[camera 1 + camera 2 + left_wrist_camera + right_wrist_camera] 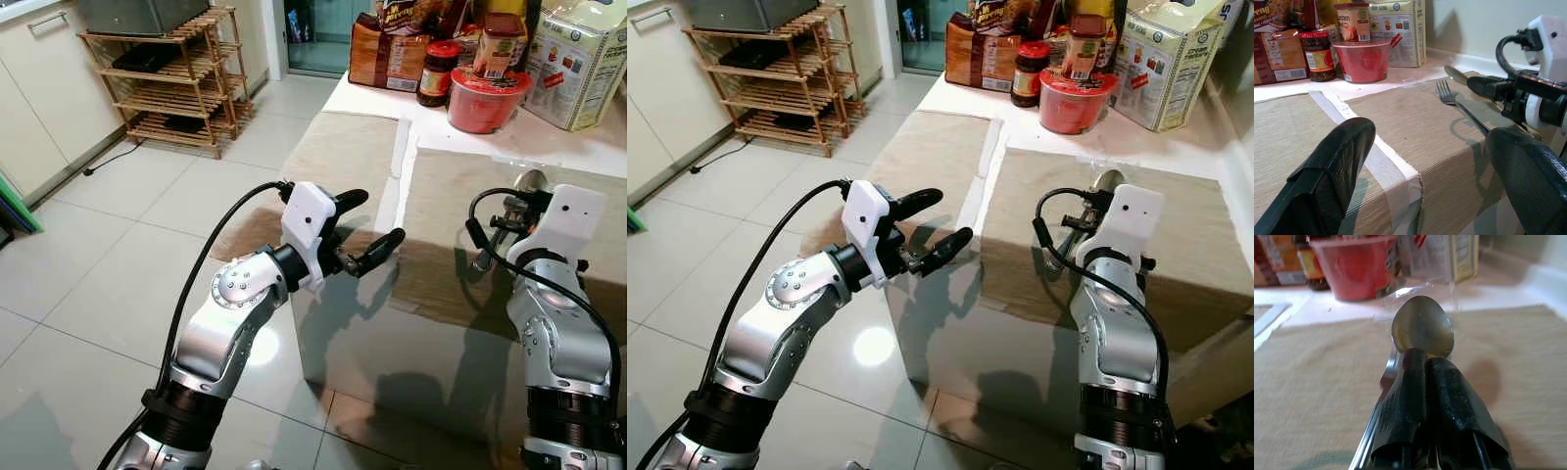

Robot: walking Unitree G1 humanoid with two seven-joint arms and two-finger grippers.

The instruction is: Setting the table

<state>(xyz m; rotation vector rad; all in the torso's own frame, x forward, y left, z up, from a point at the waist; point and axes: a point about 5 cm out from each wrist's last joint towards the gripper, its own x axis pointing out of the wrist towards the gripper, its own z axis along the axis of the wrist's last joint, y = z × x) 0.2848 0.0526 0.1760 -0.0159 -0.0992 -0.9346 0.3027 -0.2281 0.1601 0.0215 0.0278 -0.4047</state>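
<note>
Hidden or cut off: my right gripper (pixel 1425 396) clamps tight on the spoon (pixel 1422 325), so my fingers cover its handle and only the bowl shows past them; the fork (pixel 1449 95) has its handle end lost behind my left gripper's finger (pixel 1528 181). The cream carton (pixel 583 59) and the snack bags (pixel 392 44) run off the top edge, their small print unreadable
</note>
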